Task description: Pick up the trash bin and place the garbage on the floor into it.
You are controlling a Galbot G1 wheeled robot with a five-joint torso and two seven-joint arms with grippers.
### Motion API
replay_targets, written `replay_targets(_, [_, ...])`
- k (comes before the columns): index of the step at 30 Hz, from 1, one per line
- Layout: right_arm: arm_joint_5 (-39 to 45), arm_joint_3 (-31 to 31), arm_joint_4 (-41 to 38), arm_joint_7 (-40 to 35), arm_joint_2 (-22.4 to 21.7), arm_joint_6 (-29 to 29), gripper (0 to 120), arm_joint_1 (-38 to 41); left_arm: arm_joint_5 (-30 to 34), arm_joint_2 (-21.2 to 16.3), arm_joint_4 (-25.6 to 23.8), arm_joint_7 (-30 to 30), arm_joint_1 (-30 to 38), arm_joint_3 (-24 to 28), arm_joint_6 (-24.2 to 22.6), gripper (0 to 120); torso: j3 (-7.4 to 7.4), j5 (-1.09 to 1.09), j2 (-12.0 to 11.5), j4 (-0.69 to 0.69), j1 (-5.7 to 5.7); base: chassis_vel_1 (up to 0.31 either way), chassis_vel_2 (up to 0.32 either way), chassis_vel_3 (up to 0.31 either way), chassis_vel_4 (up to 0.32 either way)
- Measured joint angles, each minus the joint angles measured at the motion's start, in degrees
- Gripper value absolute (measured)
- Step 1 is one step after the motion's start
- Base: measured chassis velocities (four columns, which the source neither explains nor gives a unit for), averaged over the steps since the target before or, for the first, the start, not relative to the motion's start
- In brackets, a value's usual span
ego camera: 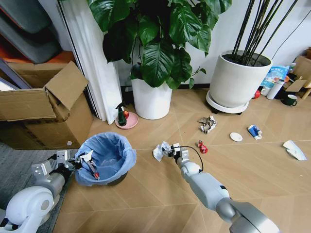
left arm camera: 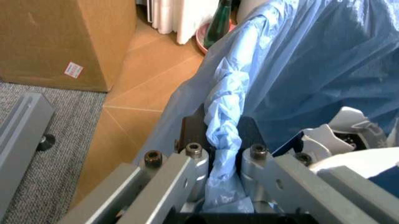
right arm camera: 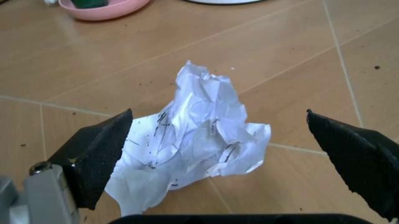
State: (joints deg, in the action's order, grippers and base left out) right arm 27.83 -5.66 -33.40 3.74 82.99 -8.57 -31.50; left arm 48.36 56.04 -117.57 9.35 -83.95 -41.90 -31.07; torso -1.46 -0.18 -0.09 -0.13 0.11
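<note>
Nearby, right gripper [ego camera: 167, 149] jaws wide around paper wad [right arm camera: 193, 140]; left gripper [left arm camera: 221, 161] jaws clamping trash bin [ego camera: 104, 158] rim.

No readable text, cardboard box [left arm camera: 59, 42] sticker illegible, crumpled paper [right arm camera: 199, 135] marks indecipherable

The blue bag [left arm camera: 299, 70] bunched between the left fingers [left arm camera: 193, 161] hides the bin's rim there. Beyond the right fingers [right arm camera: 100, 154], the pink dish [right arm camera: 103, 8] is cut off.
</note>
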Motion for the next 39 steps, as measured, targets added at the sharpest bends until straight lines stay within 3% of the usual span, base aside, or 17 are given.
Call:
replay_targets(27, [-2.3,-2.1,12.2,-0.5,4.6,1.6,100,7.2,0.7,-0.4,0.4,-0.4,0.7,0.0,0.3,1,0.00,0.00,0.0,-0.01,0.00,0.000,0.000,0.000,0.000])
replay_targets(30, [-2.3,-2.2,12.8,-0.5,4.9,1.7,95,7.6,0.7,-0.4,0.4,-0.4,0.7,0.0,0.3,1,0.00,0.00,0.0,0.00,0.00,0.000,0.000,0.000,0.000])
replay_targets(34, [-2.5,-3.1,14.1,-0.4,5.3,2.4,75,8.8,0.7,-0.2,0.3,-0.4,0.7,0.0,0.4,1,0.00,0.00,0.0,0.00,0.00,0.000,0.000,0.000,0.000])
replay_targets(39, [-2.5,-3.8,14.4,-0.6,5.3,2.9,62,8.8,0.6,0.1,0.2,-0.4,0.6,0.0,0.4,1,0.00,0.00,0.0,0.00,0.00,0.000,0.000,0.000,0.000])
